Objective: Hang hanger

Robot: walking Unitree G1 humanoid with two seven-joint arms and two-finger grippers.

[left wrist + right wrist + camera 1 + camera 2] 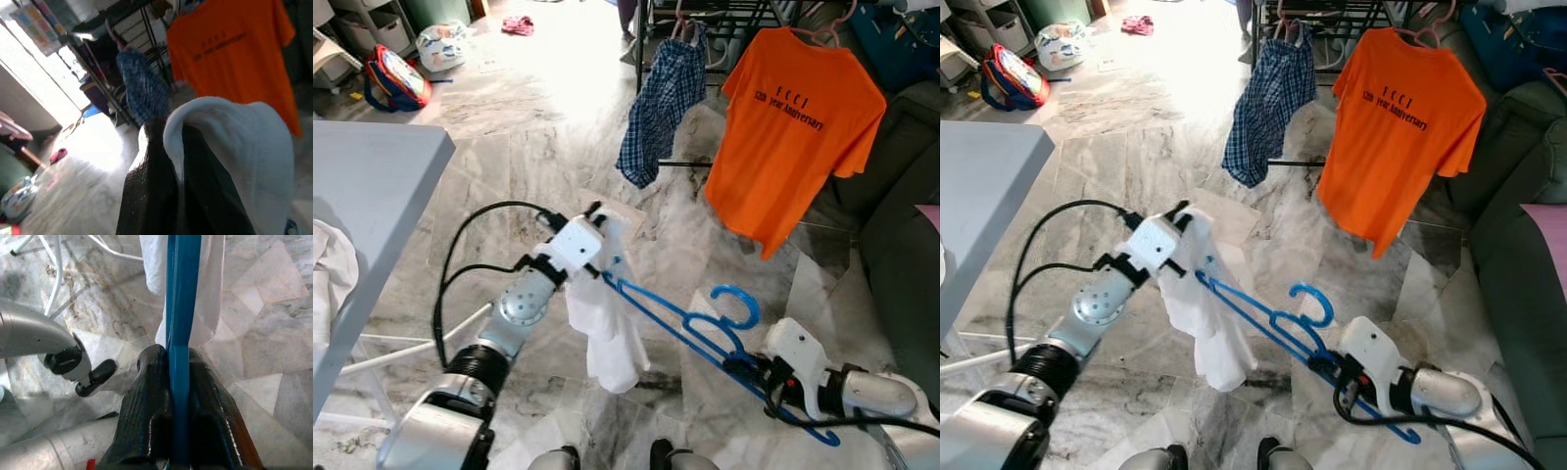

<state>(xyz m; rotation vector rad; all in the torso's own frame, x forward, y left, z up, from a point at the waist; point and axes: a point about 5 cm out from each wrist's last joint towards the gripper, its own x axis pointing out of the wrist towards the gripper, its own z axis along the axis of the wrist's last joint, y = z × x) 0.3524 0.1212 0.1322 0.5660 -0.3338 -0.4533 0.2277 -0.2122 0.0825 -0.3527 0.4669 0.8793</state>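
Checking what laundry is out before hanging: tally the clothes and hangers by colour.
Orange T-shirt on rack: 1
Blue plaid garment on rack: 1
White garment in left claw: 1
Blue hanger in right claw: 1
Pink hanger under the T-shirt: 1
Total: 5

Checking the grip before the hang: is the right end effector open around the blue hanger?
No, the right end effector is clamped shut on the blue hanger.

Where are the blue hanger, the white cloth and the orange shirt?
blue hanger (736, 305): left eye view, on its hook.
white cloth (607, 343): left eye view, on its hanging middle.
orange shirt (1386, 157): right eye view, on the chest below the print.
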